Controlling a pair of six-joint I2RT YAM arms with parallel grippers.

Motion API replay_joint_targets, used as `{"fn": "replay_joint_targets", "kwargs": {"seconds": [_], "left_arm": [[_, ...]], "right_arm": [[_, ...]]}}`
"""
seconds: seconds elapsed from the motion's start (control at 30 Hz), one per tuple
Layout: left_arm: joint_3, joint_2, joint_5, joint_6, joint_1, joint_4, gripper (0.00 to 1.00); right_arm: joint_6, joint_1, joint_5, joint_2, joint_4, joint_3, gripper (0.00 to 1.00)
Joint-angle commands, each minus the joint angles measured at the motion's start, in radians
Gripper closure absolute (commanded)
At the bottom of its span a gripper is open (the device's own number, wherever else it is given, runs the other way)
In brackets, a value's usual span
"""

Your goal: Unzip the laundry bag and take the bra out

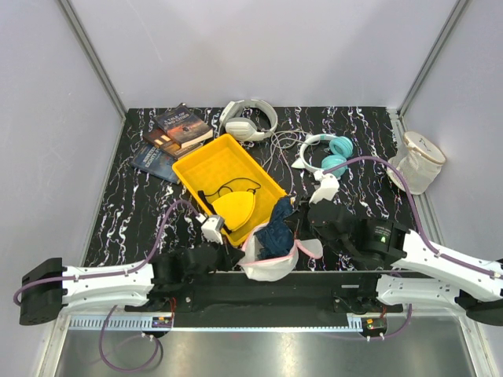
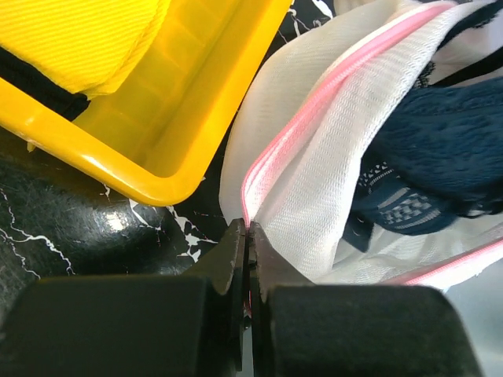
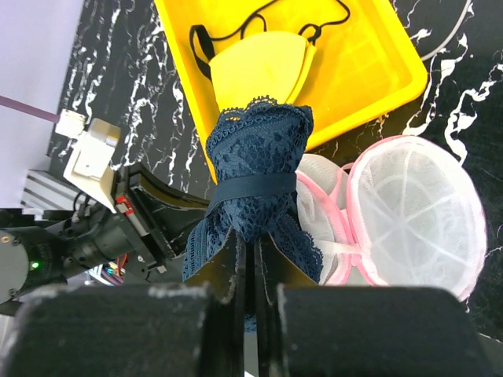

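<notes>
Bag (image 1: pixel 266 265) lies unzipped on the table (image 1: pixel 354 133) at its near edge, between the two arms and just beside the yellow tray (image 1: pixel 224 161). A yellow bra (image 1: pixel 233 210) sits in the tray. The navy bra (image 3: pixel 259 157) is bunched above the bag's mouth, its lower part inside the mesh. The right gripper (image 3: pixel 251 245) is clamped on the navy bra. The left gripper (image 2: pixel 247 229) pinches the bag's pink rim.

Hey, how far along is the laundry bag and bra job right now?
Done: the laundry bag is unzipped, its pink rim gaping open. In hand: the left gripper pinches that rim while the right gripper is shut on the navy bra. Left: putting the bra fully inside; part lies inside the opening.
</notes>
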Motion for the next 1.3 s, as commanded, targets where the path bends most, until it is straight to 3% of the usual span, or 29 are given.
{"fn": "replay_joint_targets", "kwargs": {"seconds": [0.0,0.27,0.47,0.63,1.27], "left_arm": [[0.049,0.027,-0.034,0.009,-0.005,0.045,1.00],[0.104,0.104,-0.048,0.021,-0.005,0.072,1.00],[0.191,0.171,-0.060,0.072,-0.005,0.094,1.00],[0.256,0.205,-0.083,0.105,-0.005,0.071,1.00],[0.142,0.147,-0.087,0.023,0.003,0.068,1.00]], "right_arm": [[-0.018,-0.011,0.049,-0.040,0.017,0.029,1.00],[-0.075,-0.014,-0.032,-0.049,0.060,0.046,1.00],[-0.151,-0.015,-0.241,0.087,0.132,0.061,1.00],[-0.202,-0.017,-0.318,0.158,0.166,0.104,1.00],[-0.300,-0.035,-0.042,-0.020,0.086,0.215,1.00]]}}
